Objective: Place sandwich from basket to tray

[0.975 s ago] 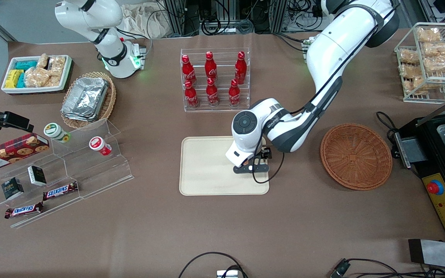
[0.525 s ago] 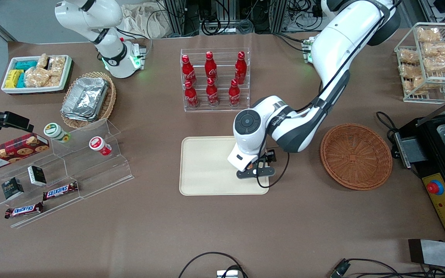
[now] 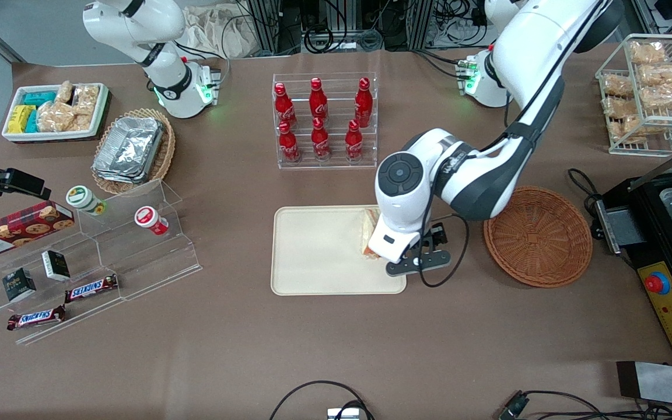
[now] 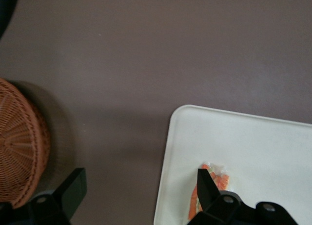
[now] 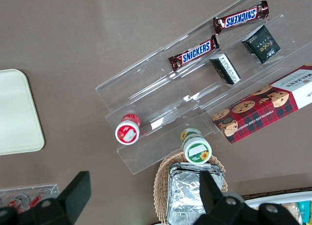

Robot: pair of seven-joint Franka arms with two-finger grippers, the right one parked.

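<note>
**Front view.** The tray [image 3: 318,251] lies in the middle of the frame, nearer the camera than the rack of red bottles [image 3: 324,119] in the upper middle. The sandwich [image 3: 369,233] rests on the tray at its edge toward the working arm's end. It is partly covered by the white hand of the left arm, with pale bread and a strip of orange showing. The gripper [image 3: 397,245] hangs over that same edge of the tray, well above the sandwich; its fingers are partly hidden under the hand here. The basket [image 3: 537,236] sits at mid-height of the frame, beside the tray and toward the working arm's end, with nothing in it.

**Left wrist view.** The gripper [image 4: 139,173] is released: its two black fingers [image 4: 73,186] stand wide apart with nothing between them. One finger is over the brown table [image 4: 146,49] and the other over the tray [image 4: 253,147]. The sandwich [image 4: 210,170] stands on its edge on the tray near its rounded corner, just beside that second finger, with its orange and green filling showing. The basket [image 4: 19,142] shows only in part, apart from the tray.

**Right wrist view.** A rounded corner of the tray [image 5: 17,112] appears at mid-height at the frame's edge. A clear stepped stand [image 5: 195,98] with snack bars crosses the middle.
</note>
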